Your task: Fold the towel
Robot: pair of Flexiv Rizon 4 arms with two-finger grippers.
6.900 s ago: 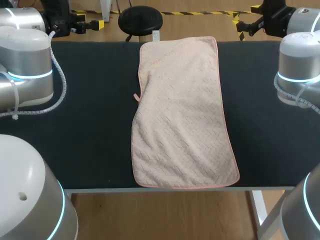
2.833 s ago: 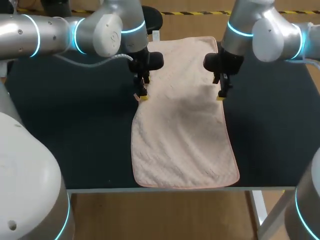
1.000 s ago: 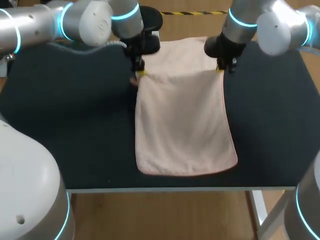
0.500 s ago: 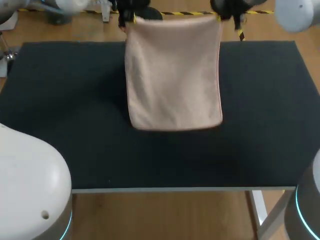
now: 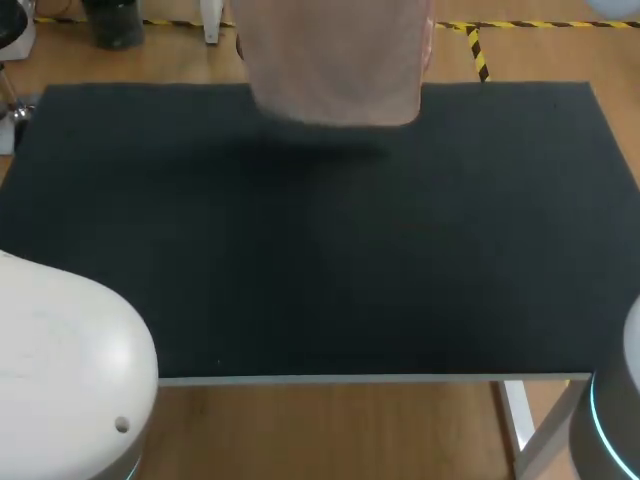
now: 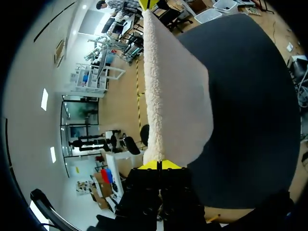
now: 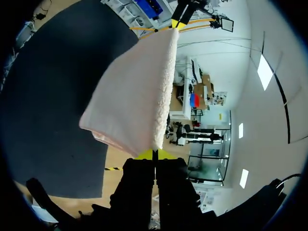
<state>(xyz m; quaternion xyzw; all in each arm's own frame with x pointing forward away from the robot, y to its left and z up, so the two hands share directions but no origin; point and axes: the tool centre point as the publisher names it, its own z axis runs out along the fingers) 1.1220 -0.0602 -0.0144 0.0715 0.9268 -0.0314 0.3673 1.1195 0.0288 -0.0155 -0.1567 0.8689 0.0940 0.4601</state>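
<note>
Towel hanging in the air over the far edge of my black table, my left gripper clenching one end of its upper edge, my right gripper clenching the other end, cloth stretching taut between them.

White shells, blue light rings, black grippers with yellow tips.
Up close, the left arm is a smooth white dome with one small dark hole and a pale blue glowing band low down. The right arm is silver-grey with the same blue ring. The left gripper and right gripper are blocky black, with bright yellow tips.
</note>
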